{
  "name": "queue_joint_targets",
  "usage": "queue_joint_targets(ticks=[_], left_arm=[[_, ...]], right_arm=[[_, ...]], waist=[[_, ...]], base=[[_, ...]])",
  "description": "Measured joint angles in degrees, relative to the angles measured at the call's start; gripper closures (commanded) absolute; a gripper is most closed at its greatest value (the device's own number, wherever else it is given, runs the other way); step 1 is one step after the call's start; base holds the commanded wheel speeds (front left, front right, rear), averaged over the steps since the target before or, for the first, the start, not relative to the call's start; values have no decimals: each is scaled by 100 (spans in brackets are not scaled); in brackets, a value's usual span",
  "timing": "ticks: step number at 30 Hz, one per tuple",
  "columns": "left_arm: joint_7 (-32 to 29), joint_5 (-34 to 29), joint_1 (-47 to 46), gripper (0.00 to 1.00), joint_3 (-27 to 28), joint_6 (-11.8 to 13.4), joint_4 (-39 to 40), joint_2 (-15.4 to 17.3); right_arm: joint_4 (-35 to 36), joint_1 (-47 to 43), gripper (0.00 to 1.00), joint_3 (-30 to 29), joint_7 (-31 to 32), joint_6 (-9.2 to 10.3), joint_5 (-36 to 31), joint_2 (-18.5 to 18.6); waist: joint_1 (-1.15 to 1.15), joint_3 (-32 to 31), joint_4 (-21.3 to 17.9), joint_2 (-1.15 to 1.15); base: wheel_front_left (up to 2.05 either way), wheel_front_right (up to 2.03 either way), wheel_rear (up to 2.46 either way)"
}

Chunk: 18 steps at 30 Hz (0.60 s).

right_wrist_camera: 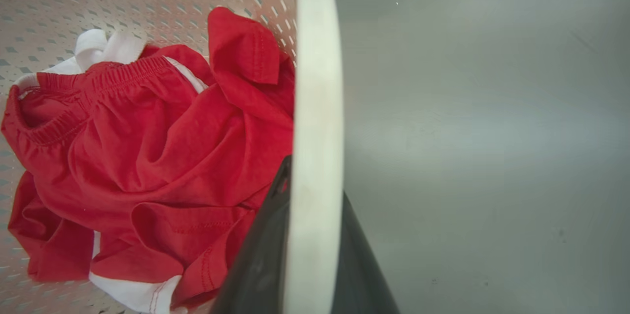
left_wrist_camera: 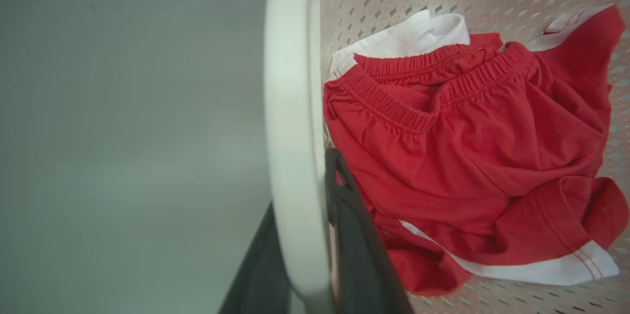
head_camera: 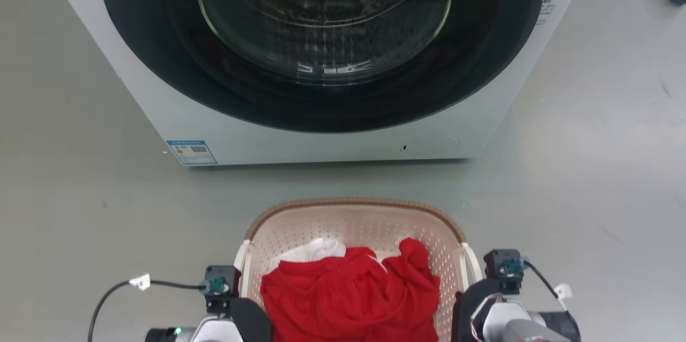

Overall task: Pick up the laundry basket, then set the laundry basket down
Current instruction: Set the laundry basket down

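Pink perforated laundry basket (head_camera: 353, 210) sat at 6 o'clock in head view, holding red shorts (head_camera: 348, 291) and white cloth (head_camera: 316, 250), with the washer (head_camera: 321, 141) at 12 o'clock across the grey floor (head_camera: 80, 197). Left hand (left_wrist_camera: 301, 196) at 7 o'clock was clamped across the left white handle (left_wrist_camera: 290, 82), and right hand (right_wrist_camera: 315, 186) at 5 o'clock was clamped across the right white handle (right_wrist_camera: 317, 58), one dark finger each side. Grasp looked done; could not tell if the basket was off the floor yet, so lift was in hand or next, set-down left.
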<state>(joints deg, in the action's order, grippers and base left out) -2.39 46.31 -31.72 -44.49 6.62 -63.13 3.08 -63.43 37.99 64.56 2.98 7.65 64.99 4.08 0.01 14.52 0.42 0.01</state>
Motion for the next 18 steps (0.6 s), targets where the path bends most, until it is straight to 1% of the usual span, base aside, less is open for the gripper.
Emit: queue_joint_targets(ticks=[7,18], left_arm=[[48,-9,-604,100,74,44,10,4],[157,-62,-1388,100,162,47,-7,3]], right_arm=[[-96,706,100,-44,-38,0,-66,15],[-286,1538,100,-86,-164,-1,-224,15]], waist=[[0,542,-2,0],[0,1460,-24,0]], base=[[0,0,0],[0,0,0]])
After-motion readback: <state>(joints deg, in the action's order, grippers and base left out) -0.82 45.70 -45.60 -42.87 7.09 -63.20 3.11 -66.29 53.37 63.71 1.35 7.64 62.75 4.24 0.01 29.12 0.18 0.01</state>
